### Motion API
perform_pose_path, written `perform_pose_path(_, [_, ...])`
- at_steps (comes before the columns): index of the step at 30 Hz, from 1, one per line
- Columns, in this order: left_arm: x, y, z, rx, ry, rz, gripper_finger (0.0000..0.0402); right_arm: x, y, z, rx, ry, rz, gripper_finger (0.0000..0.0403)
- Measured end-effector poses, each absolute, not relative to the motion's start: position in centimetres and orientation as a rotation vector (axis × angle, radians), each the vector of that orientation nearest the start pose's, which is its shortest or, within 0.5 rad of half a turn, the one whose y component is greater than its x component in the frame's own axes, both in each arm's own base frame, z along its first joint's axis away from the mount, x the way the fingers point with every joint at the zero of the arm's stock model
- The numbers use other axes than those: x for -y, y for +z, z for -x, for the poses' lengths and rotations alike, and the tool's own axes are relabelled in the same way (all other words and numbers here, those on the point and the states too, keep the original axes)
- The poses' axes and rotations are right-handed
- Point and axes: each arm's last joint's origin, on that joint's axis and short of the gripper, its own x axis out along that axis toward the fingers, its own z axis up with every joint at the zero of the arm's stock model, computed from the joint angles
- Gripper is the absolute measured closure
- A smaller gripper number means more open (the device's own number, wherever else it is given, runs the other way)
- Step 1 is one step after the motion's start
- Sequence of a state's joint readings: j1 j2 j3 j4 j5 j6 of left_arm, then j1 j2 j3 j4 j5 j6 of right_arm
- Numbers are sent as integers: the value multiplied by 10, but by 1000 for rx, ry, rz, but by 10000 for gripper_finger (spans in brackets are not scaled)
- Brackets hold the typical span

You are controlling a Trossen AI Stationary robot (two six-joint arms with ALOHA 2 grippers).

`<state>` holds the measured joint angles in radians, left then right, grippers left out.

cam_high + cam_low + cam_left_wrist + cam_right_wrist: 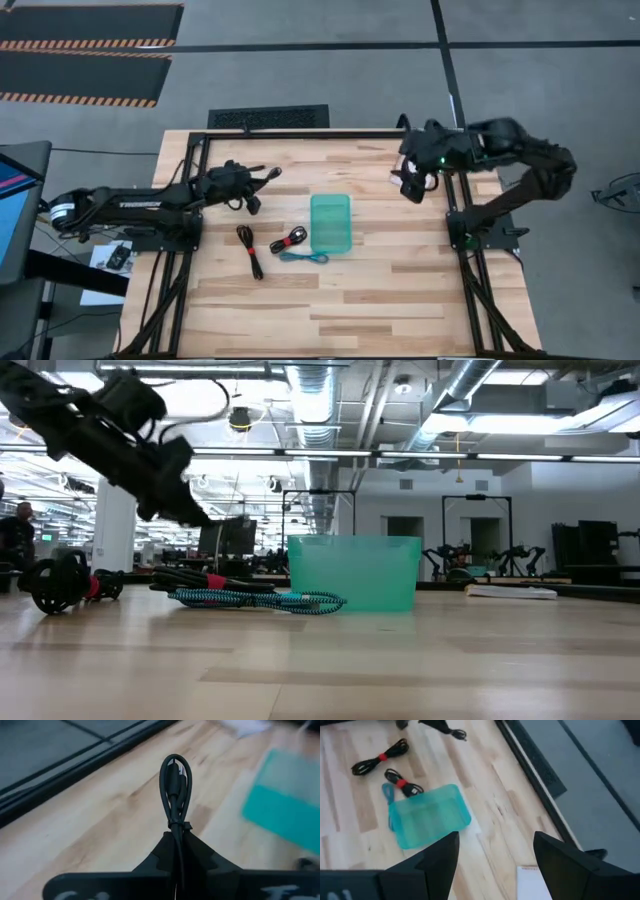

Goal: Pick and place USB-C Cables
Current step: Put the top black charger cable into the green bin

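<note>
My left gripper (256, 181) hovers above the table, left of the translucent teal tray (330, 223), and is shut on a black USB-C cable bundle (174, 782). On the wood left of the tray lie a black cable with a red tie (250, 250), a second black one with a red tie (291, 240), and a teal-blue one (305, 258). The low view shows them lying flat: (62, 582), (213, 579), (262, 600). My right gripper (495, 865) is open, up above the table's far right part, away from the tray (427, 815). My left gripper pinches the black cable bundle between its two shut fingers (197, 855). It grips at the end by the small tie (181, 825), with the fingers lying along the bundle. The looped end (174, 762) sticks out past the fingertips. The bundle is lifted clear of the table.
A black frame rail (300, 133) runs along the table's far edge, and side rails run down both sides. A white paper (532, 882) lies on the table near my right gripper. Bare wood (340, 310) spreads toward the near edge.
</note>
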<state>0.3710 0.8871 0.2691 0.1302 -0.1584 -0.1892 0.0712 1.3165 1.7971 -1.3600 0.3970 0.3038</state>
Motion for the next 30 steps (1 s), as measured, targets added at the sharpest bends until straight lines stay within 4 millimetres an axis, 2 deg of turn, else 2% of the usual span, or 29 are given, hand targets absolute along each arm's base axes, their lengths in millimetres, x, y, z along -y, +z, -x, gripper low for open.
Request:
perform_pose_path(6, [-62, 188, -152, -308, 503, 264, 401, -14, 394, -206, -663, -368, -102, 122])
perform_pose_path(16, [-51, 211, -155, -93, 379, 259, 401, -13, 300, -214, -373, -333, -177, 122])
perform_pose_path(20, [-48, 216, -159, -33, 351, 256, 401, -11, 280, -216, -251, -327, -217, 122])
perform_pose_path(30, [-43, 213, -181, 33, 305, 280, 401, -3, 256, -215, -145, -352, -243, 122])
